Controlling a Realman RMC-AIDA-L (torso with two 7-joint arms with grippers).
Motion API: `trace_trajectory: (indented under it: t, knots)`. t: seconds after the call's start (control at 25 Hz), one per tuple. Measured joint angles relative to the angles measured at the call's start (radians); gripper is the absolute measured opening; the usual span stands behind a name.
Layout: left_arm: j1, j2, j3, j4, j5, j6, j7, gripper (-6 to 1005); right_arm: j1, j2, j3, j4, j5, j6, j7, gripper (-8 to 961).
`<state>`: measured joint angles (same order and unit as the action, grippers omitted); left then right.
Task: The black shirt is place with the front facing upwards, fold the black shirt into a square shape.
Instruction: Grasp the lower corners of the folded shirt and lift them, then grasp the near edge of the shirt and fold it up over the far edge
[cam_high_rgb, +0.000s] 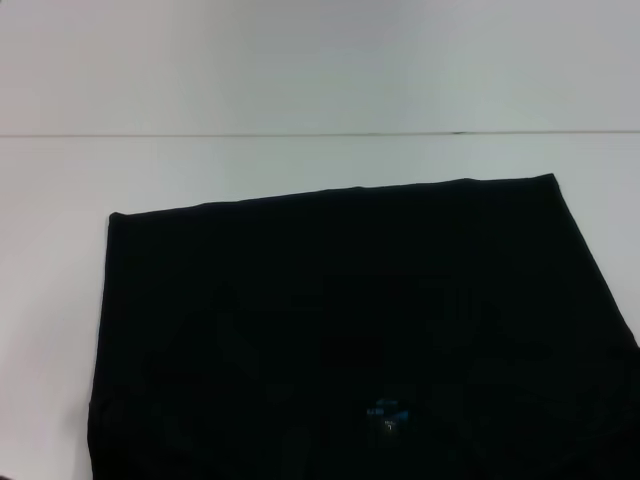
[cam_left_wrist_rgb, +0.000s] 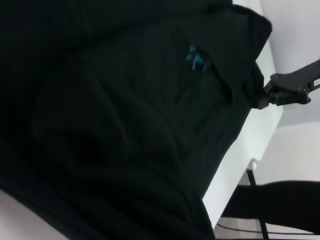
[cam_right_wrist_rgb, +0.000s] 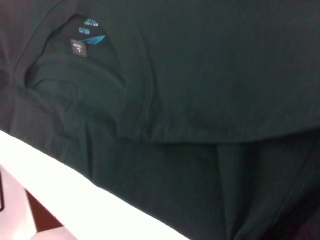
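The black shirt (cam_high_rgb: 340, 320) lies spread on the white table (cam_high_rgb: 300, 160), with its straight hem at the far side and the neck near me. Its small blue neck label (cam_high_rgb: 388, 412) shows at the collar, and also in the left wrist view (cam_left_wrist_rgb: 194, 57) and the right wrist view (cam_right_wrist_rgb: 87, 37). No chest lettering shows. In the right wrist view a cloth layer (cam_right_wrist_rgb: 215, 75) lies over another with a seamed edge. My right gripper (cam_left_wrist_rgb: 272, 95) shows only in the left wrist view, at the shirt's near edge by the shoulder. My left gripper is out of view.
The white table's near edge (cam_left_wrist_rgb: 250, 145) runs close beside the shirt, with a dark object (cam_left_wrist_rgb: 280, 205) below it. Bare white tabletop (cam_high_rgb: 50, 250) lies left of the shirt and beyond the hem. A pale wall (cam_high_rgb: 320, 60) stands behind the table.
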<state>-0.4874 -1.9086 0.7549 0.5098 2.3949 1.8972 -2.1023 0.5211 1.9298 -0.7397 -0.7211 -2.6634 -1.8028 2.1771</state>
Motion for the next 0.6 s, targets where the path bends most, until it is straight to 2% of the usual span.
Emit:
trace_trajectory:
  t: [0.12, 0.16, 0.32, 0.36, 0.6]
  knots:
    - [-0.014, 0.003, -0.025, -0.001, -0.001, 0.001, -0.002, 6, 0.002, -0.004, 0.021, 0.055, 0.004, 0.018, -0.027, 3]
    - [-0.020, 0.003, -0.042, -0.002, -0.002, 0.001, -0.004, 6, 0.010, -0.006, 0.057, 0.071, 0.009, 0.011, -0.046, 3]
    - [-0.040, 0.009, -0.149, 0.001, -0.006, 0.002, -0.034, 6, 0.020, -0.014, 0.127, 0.073, 0.043, -0.024, -0.073, 3]
    - [-0.052, 0.015, -0.211, 0.000, -0.008, 0.002, -0.040, 6, 0.024, -0.020, 0.148, 0.077, 0.061, -0.032, -0.075, 4]
    - [-0.088, 0.027, -0.406, 0.002, -0.008, -0.049, -0.059, 6, 0.067, -0.073, 0.298, 0.152, 0.193, 0.006, -0.044, 4]
